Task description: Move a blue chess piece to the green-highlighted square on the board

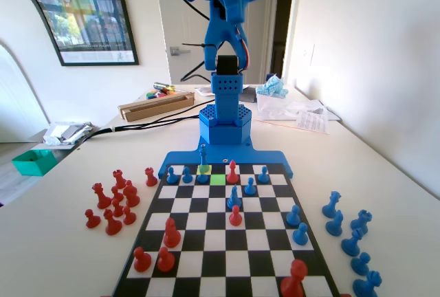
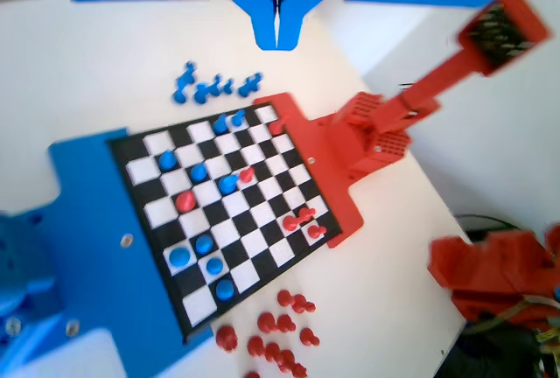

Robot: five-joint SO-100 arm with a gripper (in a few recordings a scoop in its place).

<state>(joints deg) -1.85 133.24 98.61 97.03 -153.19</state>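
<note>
White tabletop carries the board (image 1: 227,242), seen from the fixed view with its near edge at 6 o'clock and the blue arm at 12 o'clock. Nearest the camera, a large red piece (image 1: 294,280) stands on the board at about 5 o'clock. Loose red pieces (image 1: 113,204) are grouped off the board at 9 o'clock; loose blue pieces (image 1: 354,238) line up off the board at 3 o'clock.

Mid-board holds mixed red and blue pieces. Further back, the green-highlighted square (image 1: 218,179) lies in the second rank from the arm and appears unoccupied. Just beyond it, toward 11 o'clock, a paler yellow-green square (image 1: 203,169) adjoins it diagonally. The blue chess piece (image 1: 203,154), slim and taller than the pawns, stands upright on or just behind that paler square, with short blue pawns (image 1: 187,175) just beside it.

The gripper (image 2: 276,32) hangs high above the board in the wrist view, jaws pressed together, holding nothing.

Judged risks: the piece is not yet grasped. The neighbouring pawns crowd the approach, so a wide or off-centre descent could topple them. The narrow top offers little purchase; a high pinch could let the piece tilt or slip. The red piece (image 1: 232,172) just right of the green square could be struck at set-down.
</note>
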